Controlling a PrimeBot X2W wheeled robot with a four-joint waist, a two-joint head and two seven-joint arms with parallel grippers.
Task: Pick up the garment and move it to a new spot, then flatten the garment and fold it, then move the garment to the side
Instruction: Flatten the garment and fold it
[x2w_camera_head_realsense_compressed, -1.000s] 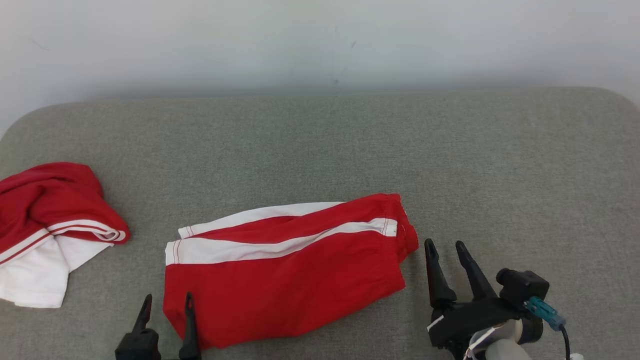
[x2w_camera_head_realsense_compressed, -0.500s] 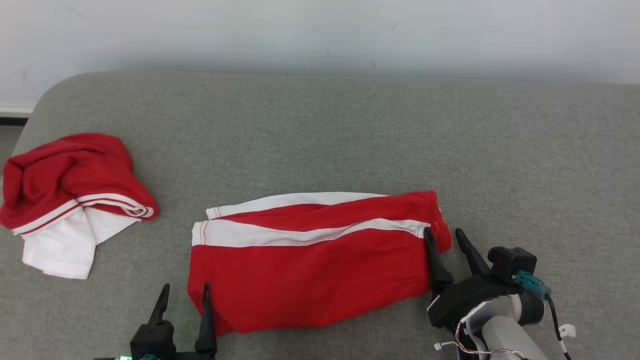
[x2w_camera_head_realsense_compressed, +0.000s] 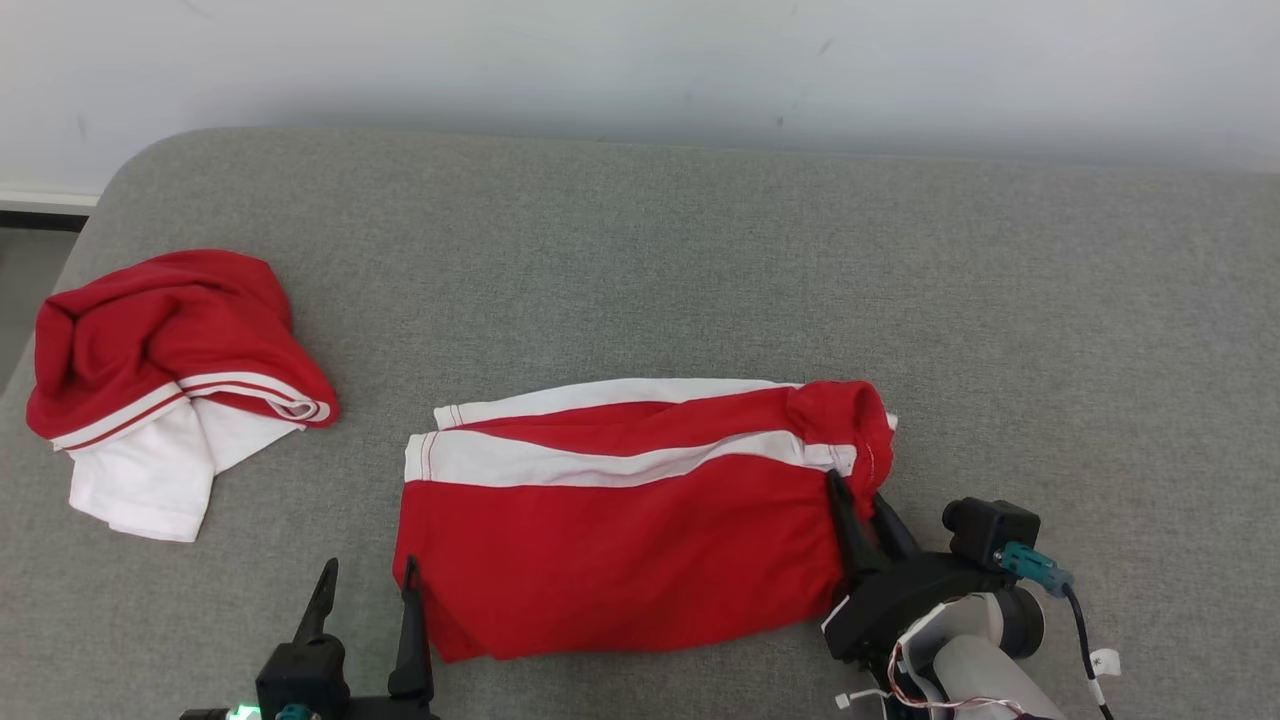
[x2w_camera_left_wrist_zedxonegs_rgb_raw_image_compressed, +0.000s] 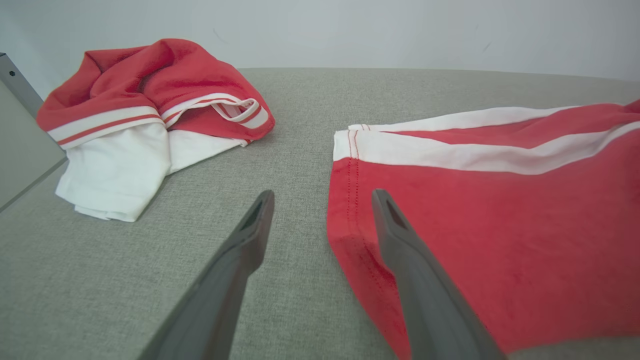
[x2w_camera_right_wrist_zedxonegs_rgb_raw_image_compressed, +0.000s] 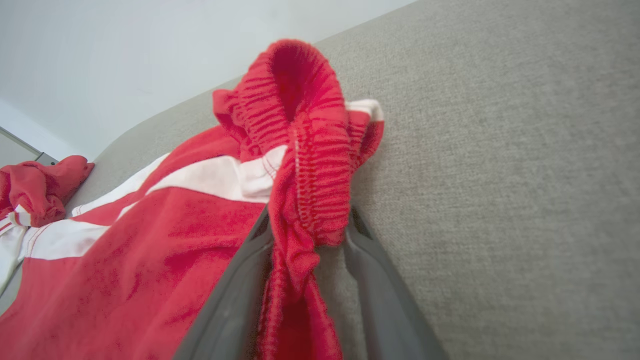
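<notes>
Our right claw (x2w_camera_head_realsense_compressed: 856, 490) is closing on the garment (x2w_camera_head_realsense_compressed: 620, 540), its 2 dark fingers still partly open around the bunched, ribbed waistband at the garment's right end; in the right wrist view the red elastic edge stands up in a loop just beyond the fingertips. The garment is a pair of red shorts with white side stripes; it lies folded and mostly flat near the front middle of the grey fabric-covered desk (x2w_camera_head_realsense_compressed: 700, 260), leg hems to the left, waistband to the right. Our left claw (x2w_camera_head_realsense_compressed: 368, 567) is released, fingers spread wide at the garment's front left corner; 1 finger sits over the bare desk and the other over the red hem, though we cannot tell whether it touches the cloth. A second garment (x2w_camera_head_realsense_compressed: 170, 340), red and white and crumpled in a heap, rests well apart at the desk's left edge. A pale wall (x2w_camera_head_realsense_compressed: 600, 60) rises behind the desk's far edge.
</notes>
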